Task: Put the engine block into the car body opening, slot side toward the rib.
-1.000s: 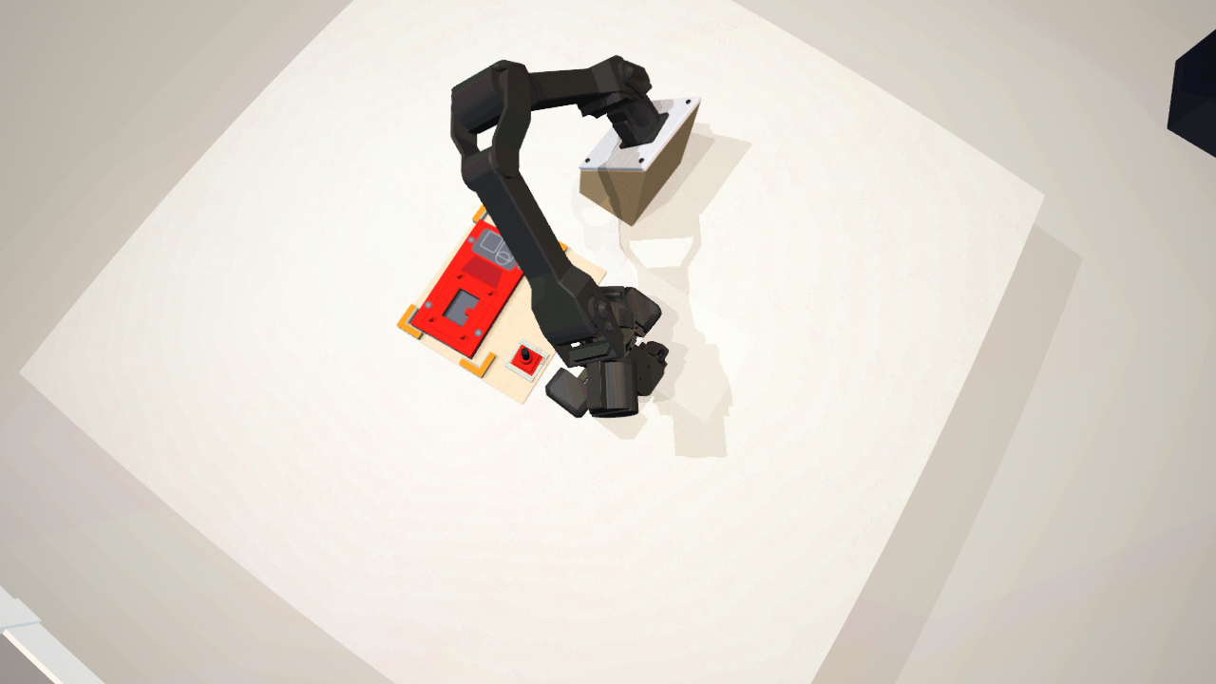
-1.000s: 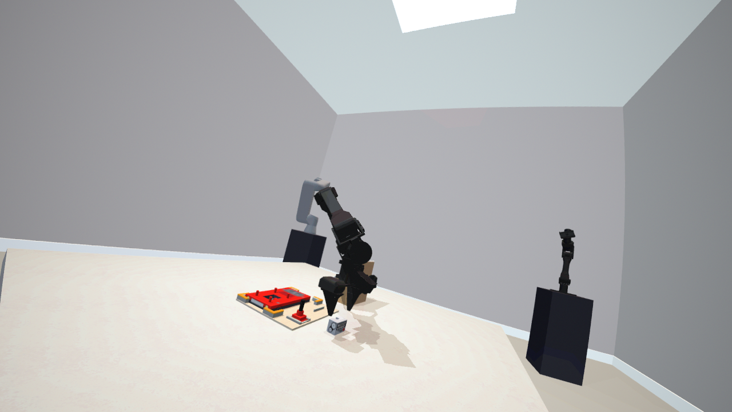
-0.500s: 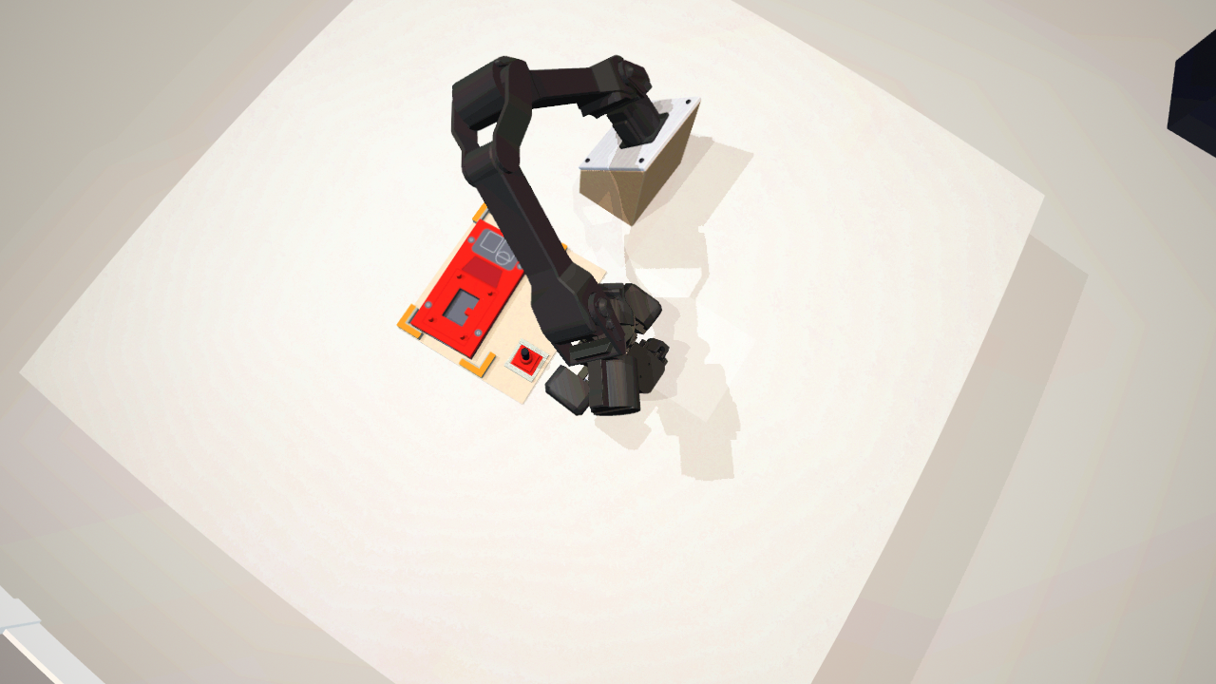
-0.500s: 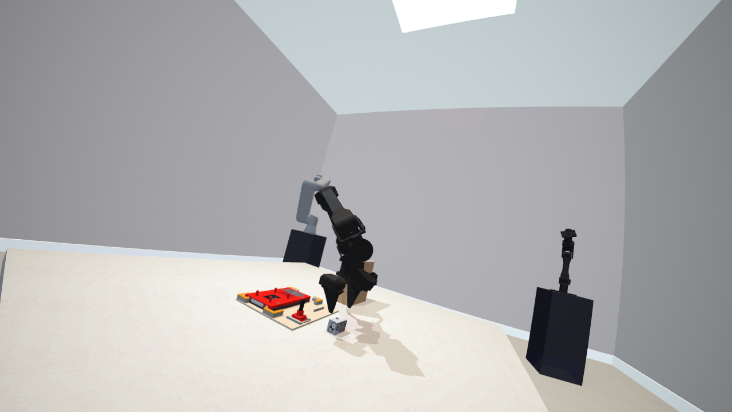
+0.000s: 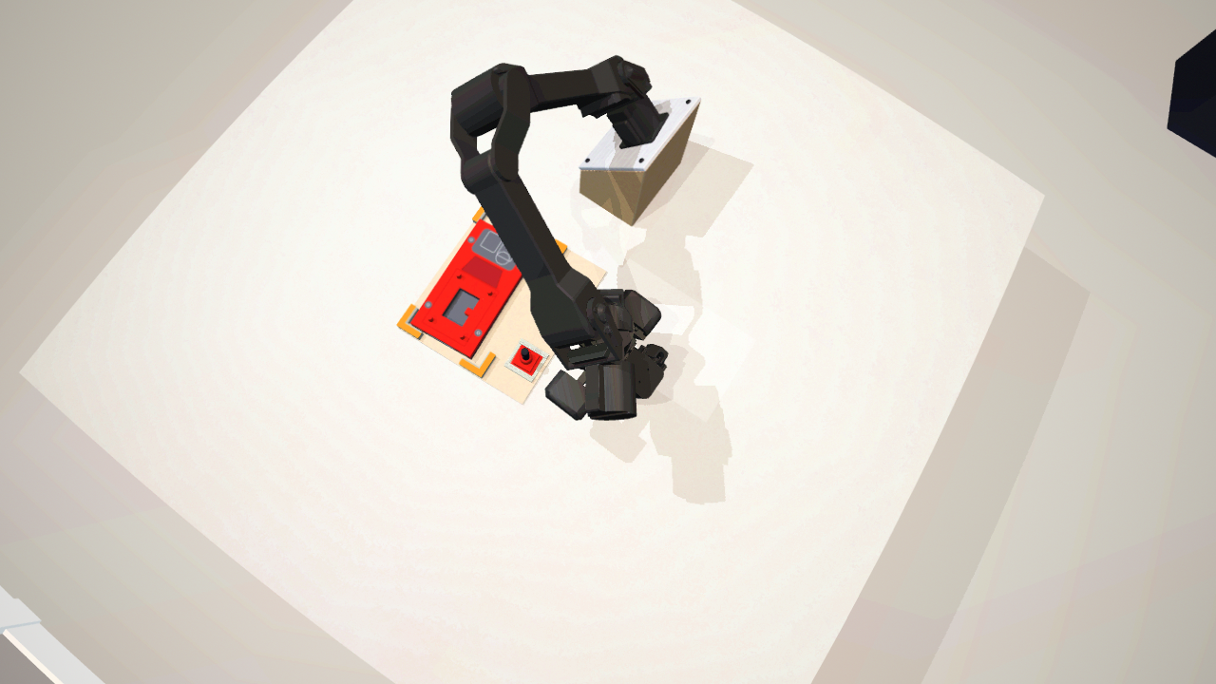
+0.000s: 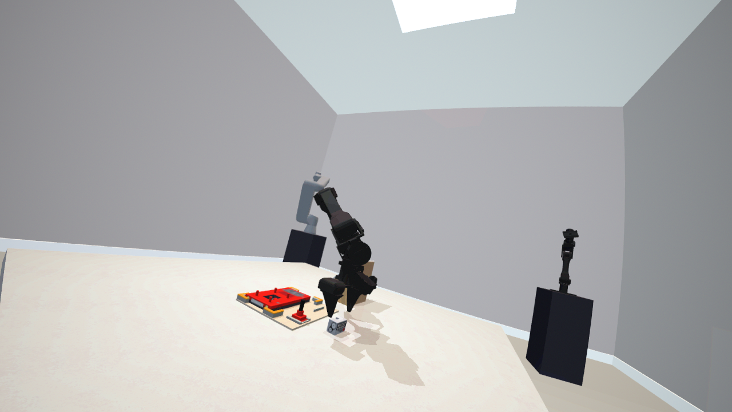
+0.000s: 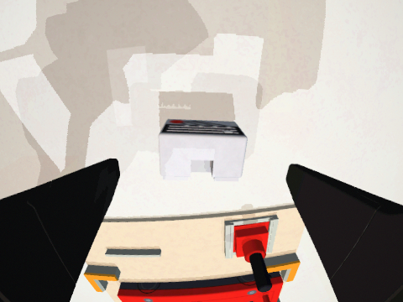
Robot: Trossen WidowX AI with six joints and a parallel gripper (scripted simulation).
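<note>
The engine block [image 6: 336, 325] [image 7: 202, 148] is a light grey block with a dark printed face and a red spot. It sits on the table beside the board; in the wrist view its notch faces the board. It is hidden under the arm in the top view. My gripper [image 6: 339, 313] [image 7: 205, 169] is open and empty, with its fingertips above the block, one to each side. The red car body [image 5: 446, 330] [image 6: 255, 302] [image 7: 197, 292] lies on the board. Its opening [image 5: 462, 308] is empty, with a small red rib at one edge.
The beige board [image 5: 520, 392] [image 6: 293, 326] [image 7: 189, 265] has orange corner brackets around the car body. A red piece with an upright black stick [image 5: 525, 356] [image 6: 301, 307] [image 7: 260, 273] stands in a grey frame on the board, near the block. The arm's wooden base [image 5: 624, 191] stands behind.
</note>
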